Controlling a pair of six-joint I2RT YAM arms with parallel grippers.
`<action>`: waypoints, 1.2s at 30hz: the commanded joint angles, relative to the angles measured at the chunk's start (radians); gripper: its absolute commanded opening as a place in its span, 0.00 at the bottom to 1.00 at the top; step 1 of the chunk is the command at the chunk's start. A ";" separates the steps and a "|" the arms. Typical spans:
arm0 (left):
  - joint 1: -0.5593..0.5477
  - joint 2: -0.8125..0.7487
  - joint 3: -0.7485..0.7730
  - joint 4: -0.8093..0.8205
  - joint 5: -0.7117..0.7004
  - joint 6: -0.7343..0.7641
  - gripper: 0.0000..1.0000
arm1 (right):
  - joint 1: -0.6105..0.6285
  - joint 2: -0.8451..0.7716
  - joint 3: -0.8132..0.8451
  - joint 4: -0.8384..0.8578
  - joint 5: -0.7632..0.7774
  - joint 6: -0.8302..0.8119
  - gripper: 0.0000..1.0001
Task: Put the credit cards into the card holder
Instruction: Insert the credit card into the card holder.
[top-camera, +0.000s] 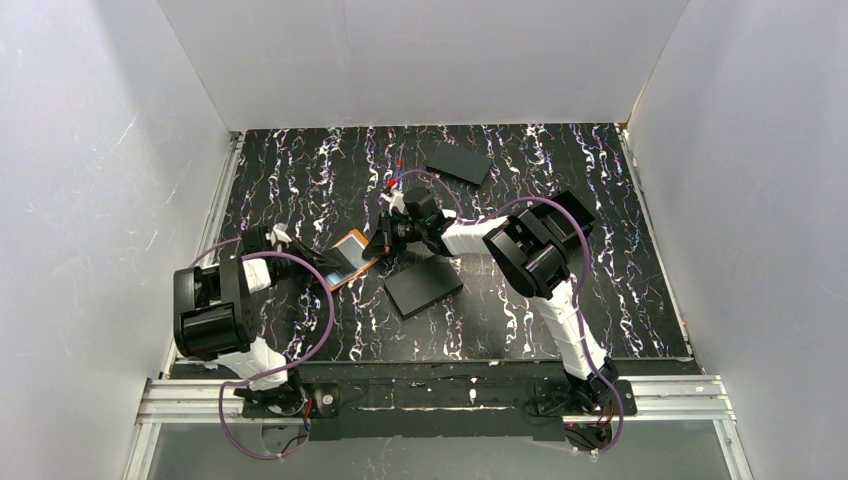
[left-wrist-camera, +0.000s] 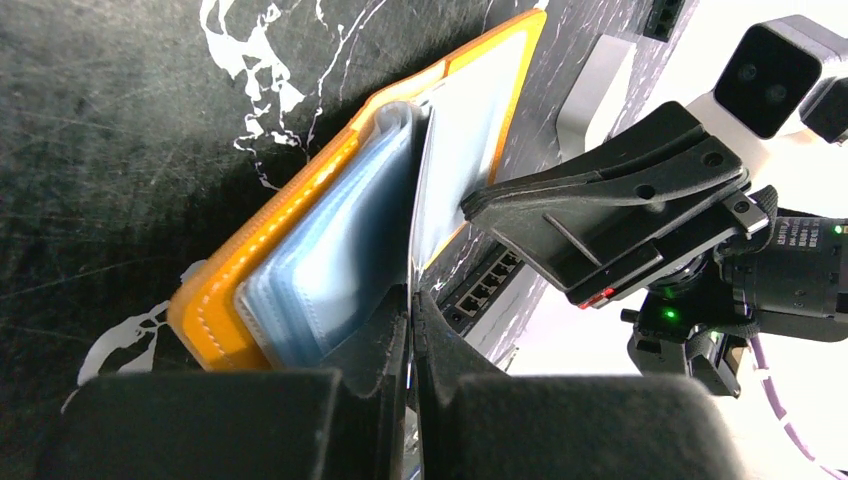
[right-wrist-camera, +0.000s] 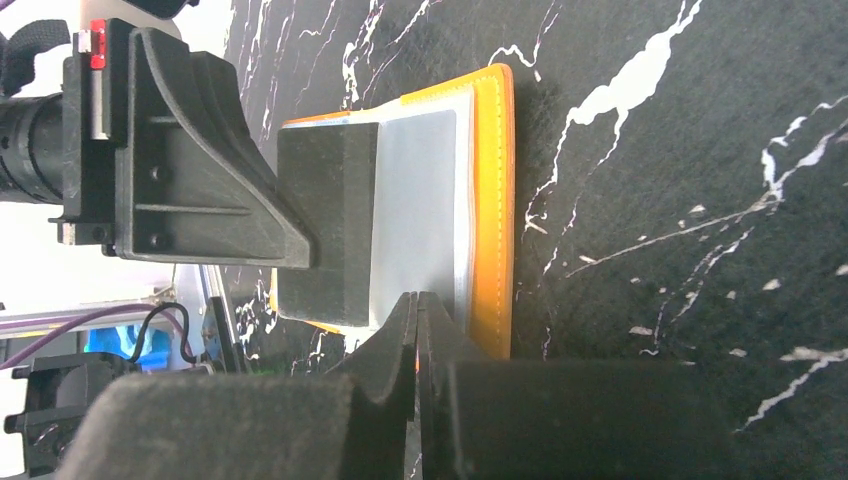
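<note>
One marbled table (top-camera: 600, 300). Two flat black rectangles: one (top-camera: 423, 287) near centre, one (top-camera: 459, 162) toward the far edge. One orange card holder (top-camera: 350, 258) lies open left of centre, both claws at it. The left gripper (left-wrist-camera: 412, 330) is pinched tight on a pale inner leaf. The right gripper (right-wrist-camera: 418, 325) has its jaws pressed together at the leaf's edge; whether it grips anything, cannot tell.

Orange card holder (left-wrist-camera: 330, 230), pale blue inside; black white-veined table (top-camera: 300, 180).

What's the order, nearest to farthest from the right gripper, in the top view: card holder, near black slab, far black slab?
1. card holder, at the right gripper tips, on its left.
2. near black slab, just below it in view.
3. far black slab, up toward the back.
</note>
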 joint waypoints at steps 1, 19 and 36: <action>-0.008 0.020 -0.029 0.056 0.034 -0.036 0.00 | 0.004 0.026 0.023 -0.005 0.002 -0.007 0.03; -0.043 0.052 -0.012 0.059 0.065 -0.034 0.00 | 0.004 0.024 0.028 -0.010 -0.005 -0.011 0.04; -0.043 0.063 -0.005 -0.005 0.094 0.003 0.00 | -0.031 0.023 0.104 -0.180 0.073 -0.133 0.19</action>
